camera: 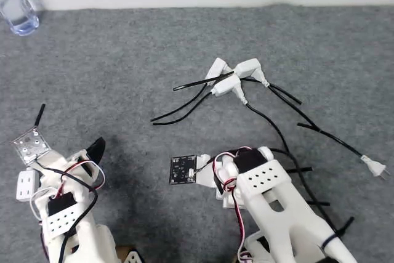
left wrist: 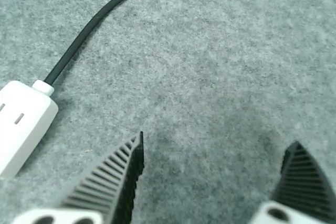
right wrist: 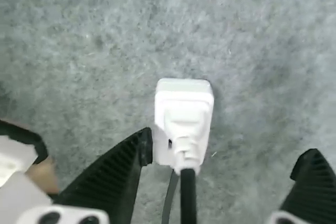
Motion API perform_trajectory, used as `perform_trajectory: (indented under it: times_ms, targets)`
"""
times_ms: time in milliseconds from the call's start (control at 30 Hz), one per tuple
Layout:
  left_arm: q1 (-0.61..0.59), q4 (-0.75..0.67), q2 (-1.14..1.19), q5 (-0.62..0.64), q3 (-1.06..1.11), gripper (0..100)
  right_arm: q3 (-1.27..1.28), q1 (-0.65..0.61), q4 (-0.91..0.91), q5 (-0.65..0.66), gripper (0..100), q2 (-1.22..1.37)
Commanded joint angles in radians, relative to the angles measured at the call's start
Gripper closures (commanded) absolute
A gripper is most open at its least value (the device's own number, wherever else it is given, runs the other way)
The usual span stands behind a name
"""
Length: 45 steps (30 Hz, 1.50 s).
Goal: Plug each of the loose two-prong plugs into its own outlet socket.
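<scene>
1. Left claw: spread above the grey worktop, with a white outlet socket just beside it.
2. Right claw: spread, with a white corded plug lying between its fingers.
3. Loose two-prong plug: well apart from both claws.

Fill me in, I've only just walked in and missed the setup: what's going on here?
It's a plugging job on a grey carpeted table strewn with cords. The right end effector is open around a white connector on a black cord, not clamped on it. The left end effector is open over bare carpet beside a white outlet block. One two-prong plug lies loose far to the robot's right, and a cluster of white connectors sits mid-table.
</scene>
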Motion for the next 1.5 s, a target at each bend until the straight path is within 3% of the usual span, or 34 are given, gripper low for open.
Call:
perform_trajectory:
  times_ms: [0,467,600,800,1000,1200,1467]
  targets:
    - [-0.005,-0.023,-0.014,-0.009,-0.005,61,0.008,0.013,-0.053,-0.008,59.8,-0.022]
    - [-0.005,-0.023,-0.014,-0.009,-0.005,61,0.055,0.015,-0.154,-0.006,61.9,0.101]
    - [-0.005,-0.023,-0.014,-0.009,-0.005,61,0.051,0.054,-0.246,-0.006,75.3,0.228]
    - [-0.005,-0.023,-0.014,-0.009,-0.005,61,0.009,0.070,-0.248,-0.005,99.8,0.269]
    - [-0.005,-0.023,-0.014,-0.009,-0.005,61,-0.083,0.071,-0.205,-0.005,99.0,0.219]
    - [-0.005,-0.023,-0.014,-0.009,-0.005,61,-0.362,0.085,-0.070,-0.006,99.1,0.177]
    - [-0.005,-0.023,-0.014,-0.009,-0.005,61,-0.749,0.196,-0.168,-0.011,99.1,0.410]
